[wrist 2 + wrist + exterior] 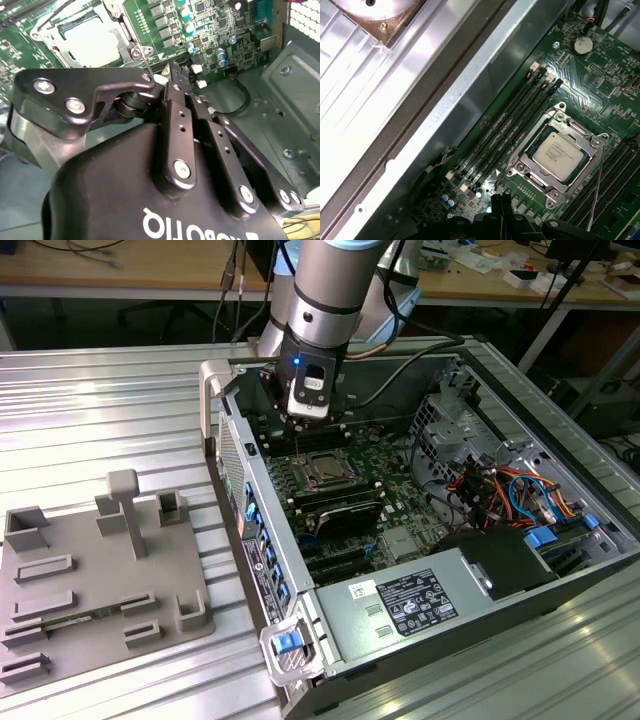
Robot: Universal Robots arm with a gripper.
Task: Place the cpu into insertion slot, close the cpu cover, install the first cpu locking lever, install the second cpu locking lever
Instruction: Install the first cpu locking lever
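- Exterior view first: the ribbed metal tabletop (100, 410) carries everything I am working with.
- An open computer case (560, 410) lies on its side on it and takes up the exterior view's right.
- The arm (330, 290) reaches down into the case from above, near its far wall.
- A grey fixture tray (90, 580) with blocks and slots sits on the tabletop at the exterior view's left, well apart from the arm.
- The green circuit board (370, 460) lines the floor of the case, and a grey power supply (410, 605) lies at the near end.
- The pincer (300, 425) hangs over the board just beside the insertion slot (325, 470), on the side toward the far wall. I can't tell whether it touches anything.
- In both wrist views its black fingers (175, 115) look pressed together at the tip, with nothing between them.
- Long black memory slots (505, 125) run along one side of the socket in the first wrist view.
- The cpu cover (524, 162) lies flat over the socket, its silver frame bordering the chip on all sides.
- The cpu (559, 152) sits in the socket, its silvery top showing through the cover's window.
- A thin wire lever (597, 185) runs along one edge of the socket. I cannot tell whether it is latched.
- A round coin battery (582, 45) sits on the board, apart from the socket.
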